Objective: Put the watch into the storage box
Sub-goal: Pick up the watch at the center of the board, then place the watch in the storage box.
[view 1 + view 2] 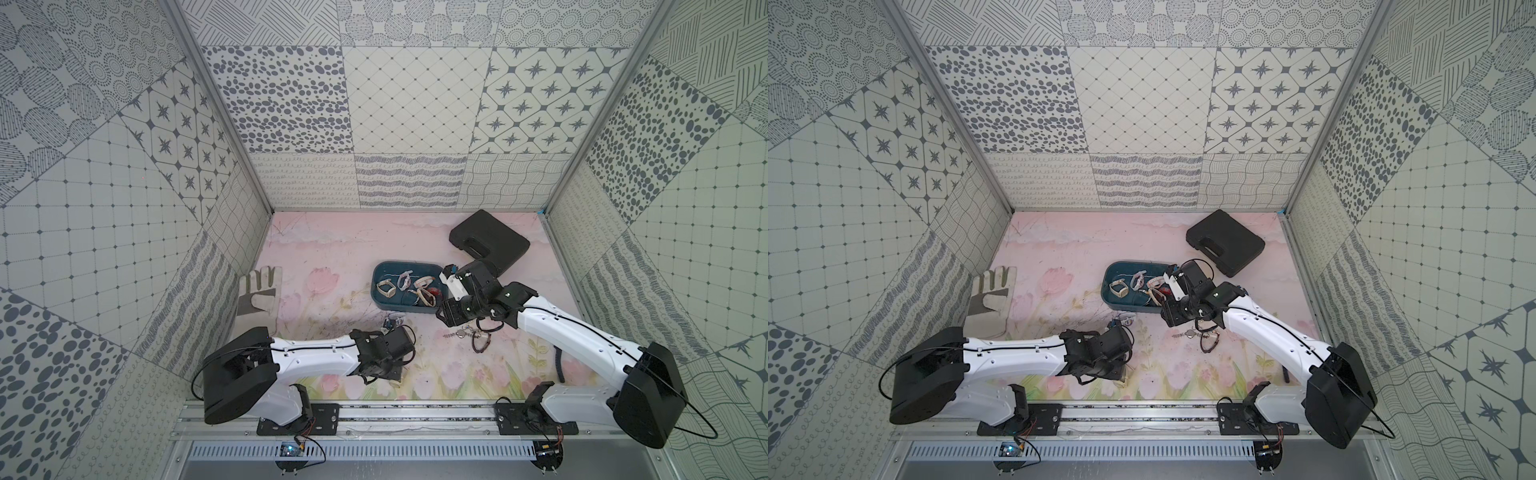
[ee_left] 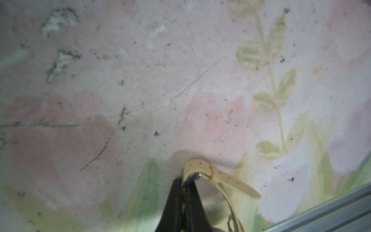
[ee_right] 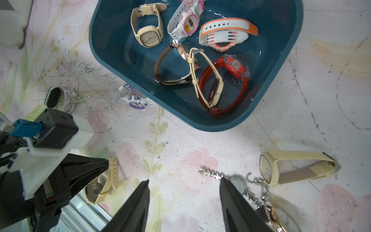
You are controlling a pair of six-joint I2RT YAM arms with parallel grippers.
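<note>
We are looking at the left arm [image 1: 311, 353] reaching low over the floral mat [image 2: 140, 80], the left gripper [image 2: 185, 180] pressed together and pinching the strap of a beige watch [image 2: 212, 175], well short of the storage box [image 3: 104, 40]. The right gripper [image 3: 184, 179] is hovering with jaws spread, holding nothing, just beside the box. The dark teal box is holding several watches [image 3: 148, 30]. A chained pocket watch [image 3: 239, 181] and a cream watch [image 3: 291, 168] are lying near the box; a black case [image 1: 490, 237] is sitting near, behind it.
</note>
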